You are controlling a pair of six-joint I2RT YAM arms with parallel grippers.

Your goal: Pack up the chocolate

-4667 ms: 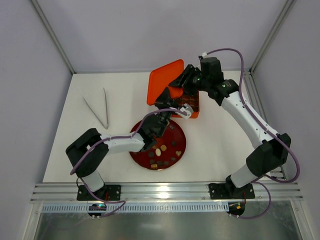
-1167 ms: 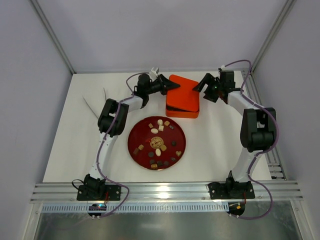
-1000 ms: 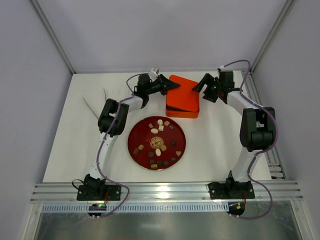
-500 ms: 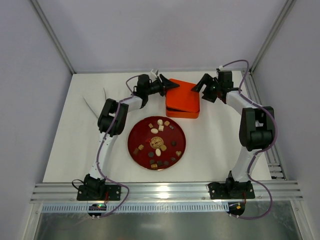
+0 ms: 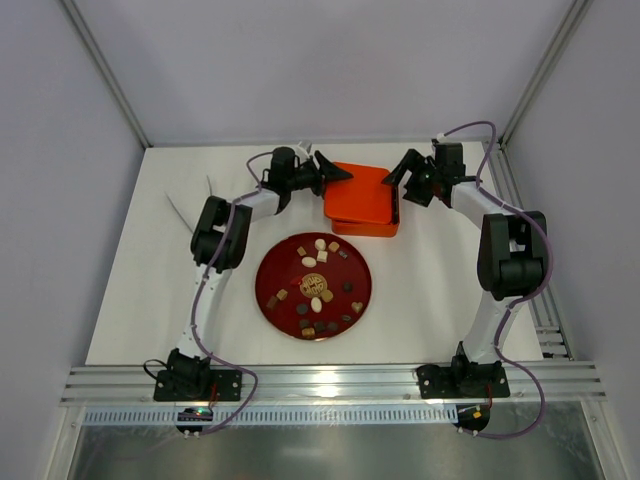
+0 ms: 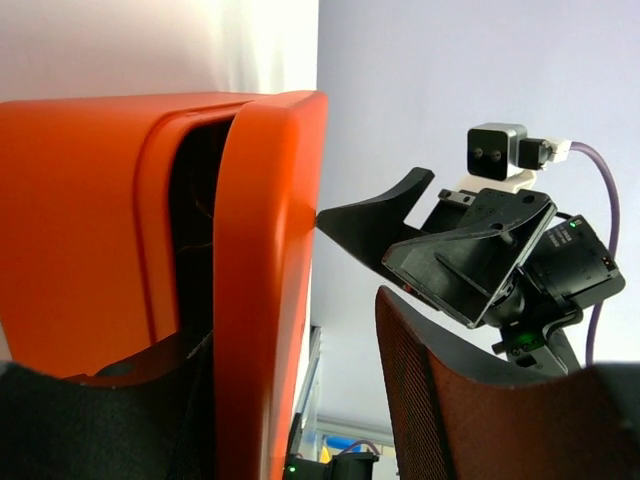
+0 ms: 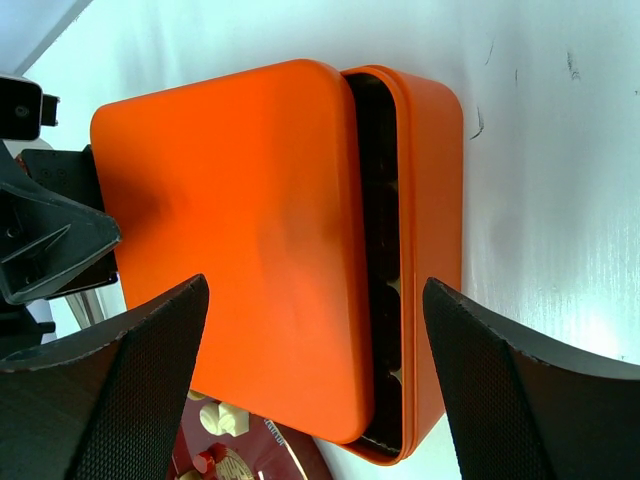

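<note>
Both unclenched, left hand (image 5: 338, 172), right hand (image 5: 398, 172), flanking orange box (image 7: 435, 200) — skewed lid (image 7: 230, 230) mostly hides its insides

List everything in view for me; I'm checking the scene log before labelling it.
chocolates: about twenty in view, dark brown, tan and cream, on the plate
plate: one, dark red, round, middle of the table
box: one, orange, square, far side of the table beyond the plate
lid: one, orange, lying askew on the box, leaving a strip along the box's right side uncovered
tongs: one pair, metal, far left, partly behind the left arm
table: one, white
left arm: one, black and white, jaws open at the lid's left edge
right arm: one, black and white, jaws open beside the box's right edge
</note>
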